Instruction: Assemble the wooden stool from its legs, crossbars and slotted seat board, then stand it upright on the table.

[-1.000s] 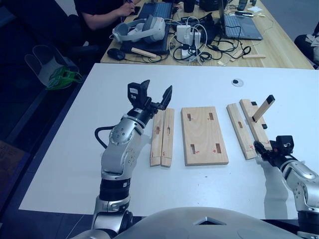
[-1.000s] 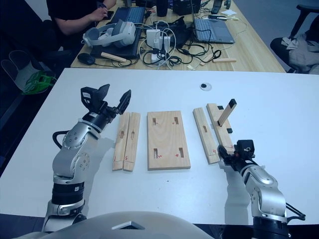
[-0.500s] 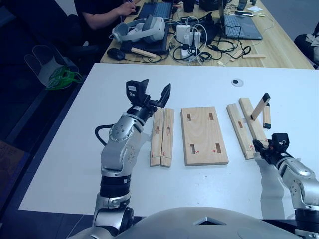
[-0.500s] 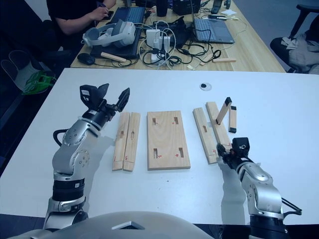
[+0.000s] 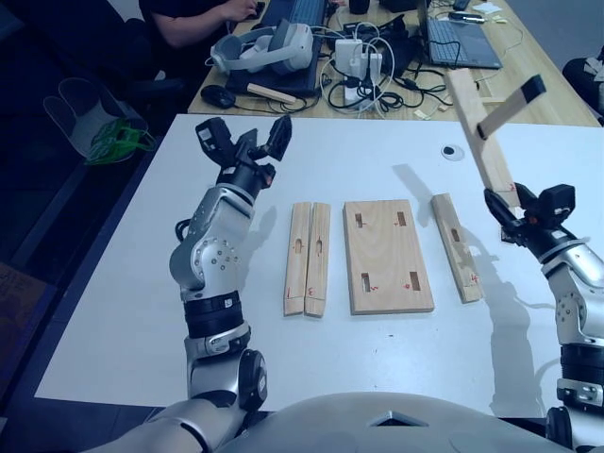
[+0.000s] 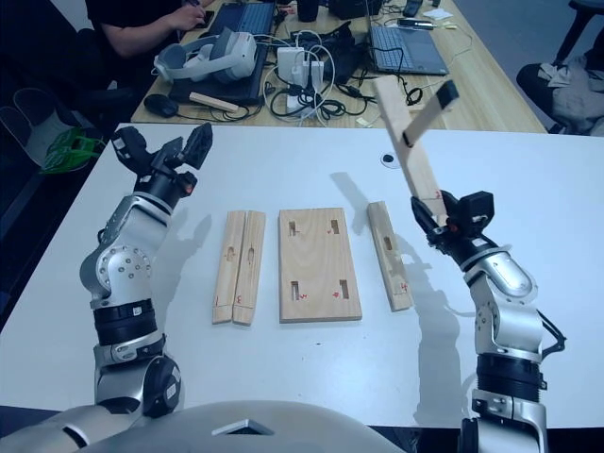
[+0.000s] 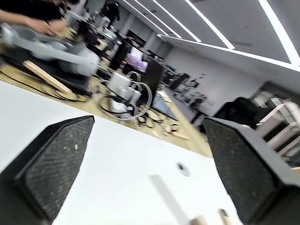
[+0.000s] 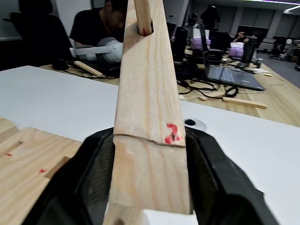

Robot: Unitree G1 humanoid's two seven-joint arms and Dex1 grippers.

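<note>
Right fingers (image 8: 96, 178) clamp the leg (image 8: 147, 93) aloft by its red-marked end; left fingers (image 7: 56, 159) spread wide, empty.

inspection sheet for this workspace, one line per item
surface: white table, round grommet near its far edge
job's things: seat board flat in the middle; two legs side by side on its left; one leg on its right; fourth leg held up off the table, crossbar stuck in its slot
clutter: headset and laptop on the rear desk
end effectors: left end effector open above the table; right end effector shut on the fourth leg
cables: tangle on the rear desk
surroundings: green bag left of the table
</note>
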